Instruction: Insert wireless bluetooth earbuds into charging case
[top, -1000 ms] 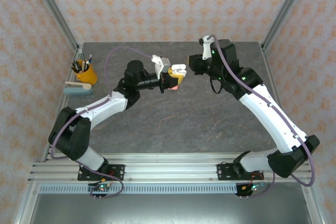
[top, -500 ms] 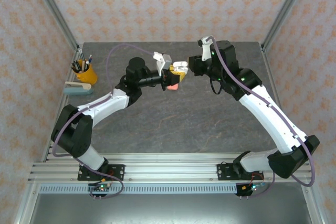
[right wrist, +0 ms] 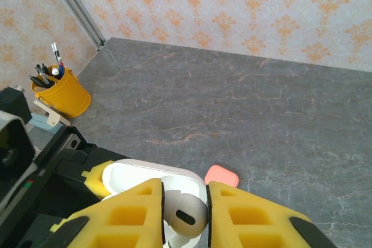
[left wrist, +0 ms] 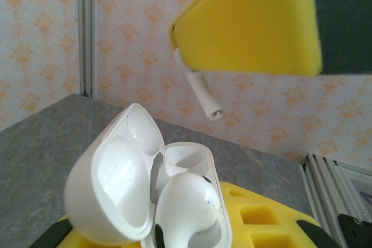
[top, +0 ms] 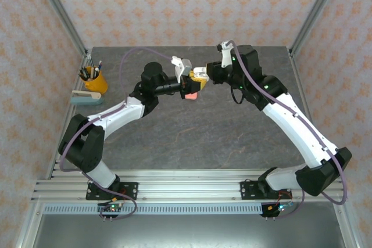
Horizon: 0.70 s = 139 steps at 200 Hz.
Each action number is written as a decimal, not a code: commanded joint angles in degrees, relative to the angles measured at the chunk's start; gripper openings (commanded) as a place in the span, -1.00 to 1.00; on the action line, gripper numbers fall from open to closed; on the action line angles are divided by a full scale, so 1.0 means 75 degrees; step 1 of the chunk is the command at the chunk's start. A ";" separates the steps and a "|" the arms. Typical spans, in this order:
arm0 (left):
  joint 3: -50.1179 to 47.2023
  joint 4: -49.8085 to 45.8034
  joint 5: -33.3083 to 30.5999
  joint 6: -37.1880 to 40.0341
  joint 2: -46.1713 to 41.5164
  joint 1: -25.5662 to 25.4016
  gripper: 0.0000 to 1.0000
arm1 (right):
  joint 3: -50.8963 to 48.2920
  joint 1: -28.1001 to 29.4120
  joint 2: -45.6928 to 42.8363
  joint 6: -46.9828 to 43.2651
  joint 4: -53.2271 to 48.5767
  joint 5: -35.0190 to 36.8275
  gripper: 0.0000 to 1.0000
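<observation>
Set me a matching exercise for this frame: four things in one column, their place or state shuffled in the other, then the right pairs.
Things:
1. white case
2. white earbud
3. pink case
4. yellow cup

Place or state:
A. lying on the table
B. pinched in the right pincer
C. holding pens, by the table's left edge
D. lid open, held in the left pincer

Pairs: 1-D, 2-B, 3-A, 4-C

Far left on the grey marbled worktop (top: 174, 137), a yellow cup (top: 96, 83) stuffed with pens (top: 91, 72), with a pale stapler (top: 86, 98) lying just beside it on the near side. Beyond and to either side, peach-patterned wall panels (top: 174, 4).
</observation>
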 commanded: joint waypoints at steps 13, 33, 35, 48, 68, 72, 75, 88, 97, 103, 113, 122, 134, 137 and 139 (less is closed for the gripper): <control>0.0277 0.0136 0.0130 -0.0067 0.0005 -0.0093 -1.00 | -0.0175 0.0042 0.0140 -0.0135 0.0276 -0.0049 -0.60; 0.0278 0.0119 0.0130 -0.0066 -0.0010 -0.0103 -1.00 | -0.0207 0.0043 0.0161 -0.0147 0.0305 0.0001 -0.60; 0.0280 0.0122 0.0136 -0.0064 -0.0012 -0.0112 -1.00 | -0.0208 0.0043 0.0167 -0.0147 0.0310 0.0004 -0.60; 0.0273 0.0105 0.0141 -0.0055 -0.0011 -0.0123 -1.00 | -0.0219 0.0042 0.0184 -0.0157 0.0322 0.0057 -0.60; 0.0257 0.0093 0.0144 -0.0043 -0.0021 -0.0117 -1.00 | -0.0216 0.0043 0.0222 -0.0170 0.0323 0.0110 -0.60; 0.0255 0.0088 0.0152 -0.0043 -0.0024 -0.0125 -1.00 | -0.0217 0.0042 0.0220 -0.0181 0.0323 0.0113 -0.60; 0.0254 0.0089 0.0153 -0.0043 -0.0024 -0.0122 -1.00 | -0.0218 0.0042 0.0226 -0.0182 0.0323 0.0126 -0.60; 0.0259 0.0084 0.0141 -0.0031 -0.0035 -0.0125 -1.00 | -0.0215 0.0042 0.0232 -0.0205 0.0313 0.0118 -0.60; 0.0255 0.0084 0.0144 -0.0023 -0.0035 -0.0130 -1.00 | -0.0208 0.0043 0.0242 -0.0244 0.0291 0.0112 -0.60; 0.0266 0.0081 0.0135 -0.0019 -0.0034 -0.0122 -1.00 | -0.0199 0.0048 0.0244 -0.0279 0.0271 0.0102 -0.60; 0.0277 0.0084 0.0130 -0.0019 -0.0027 -0.0132 -1.00 | -0.0205 0.0042 0.0231 -0.0337 0.0241 0.0087 -0.60; 0.0287 0.0088 0.0130 -0.0020 -0.0025 -0.0122 -1.00 | -0.0211 0.0042 0.0220 -0.0381 0.0218 0.0072 -0.60; 0.0315 0.0082 0.0118 -0.0019 -0.0034 -0.0120 -1.00 | -0.0212 0.0043 0.0214 -0.0473 0.0166 0.0073 -0.60; 0.0312 0.0075 0.0118 -0.0018 -0.0034 -0.0120 -1.00 | -0.0211 0.0045 0.0204 -0.0510 0.0154 0.0067 -0.61; 0.0318 0.0067 0.0118 -0.0013 -0.0021 -0.0125 -1.00 | -0.0212 0.0046 0.0198 -0.0534 0.0140 0.0062 -0.60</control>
